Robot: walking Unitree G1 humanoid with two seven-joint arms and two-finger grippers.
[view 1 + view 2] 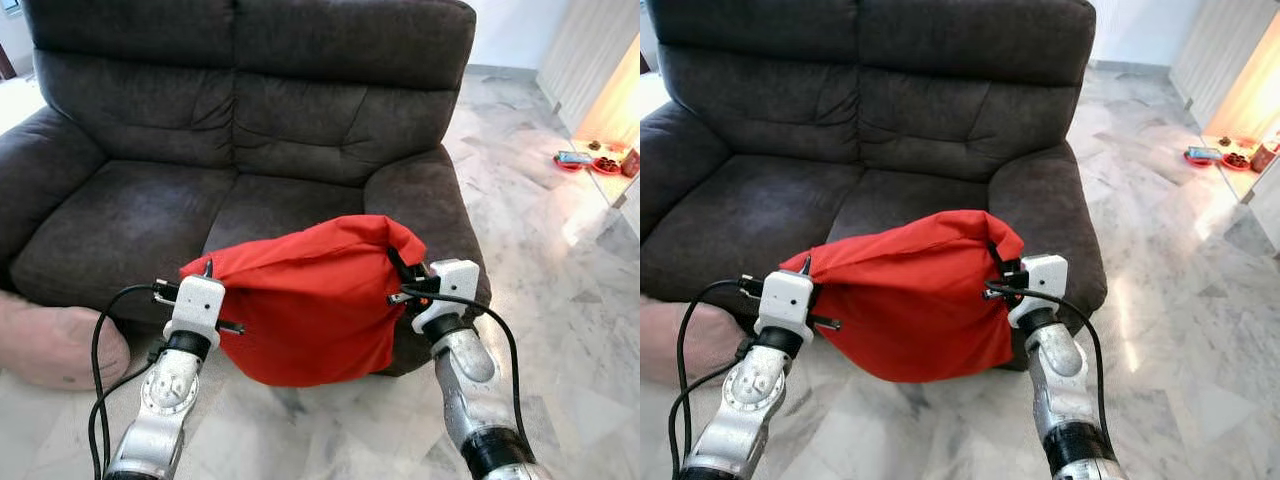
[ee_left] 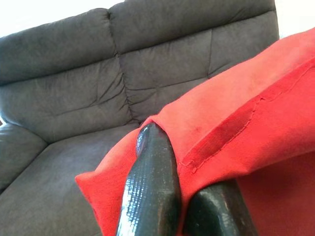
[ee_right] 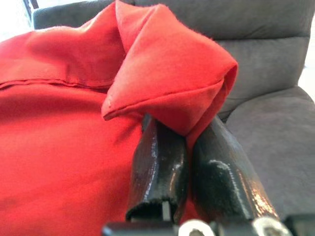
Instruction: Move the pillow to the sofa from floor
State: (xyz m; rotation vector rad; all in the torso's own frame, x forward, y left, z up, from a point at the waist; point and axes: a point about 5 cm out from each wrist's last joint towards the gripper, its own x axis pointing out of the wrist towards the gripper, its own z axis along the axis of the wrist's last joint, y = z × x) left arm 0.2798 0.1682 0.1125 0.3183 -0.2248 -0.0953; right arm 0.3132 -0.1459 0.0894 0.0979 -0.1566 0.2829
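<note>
Two claws clamped on one red pillow (image 1: 305, 300): left gripper (image 2: 179, 196) pinching its left corner, right gripper (image 3: 189, 162) nipping the folded right corner. Held up between them, off the floor (image 1: 560, 300). Just beyond, dark grey sofa (image 1: 150, 210). Left of it, pink cushion (image 1: 55, 345).

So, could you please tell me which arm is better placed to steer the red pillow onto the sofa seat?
Neither alone, though the right leads slightly: both tools, left and right, pinch the red pillow, and the right's corner is nearer the sofa.
</note>
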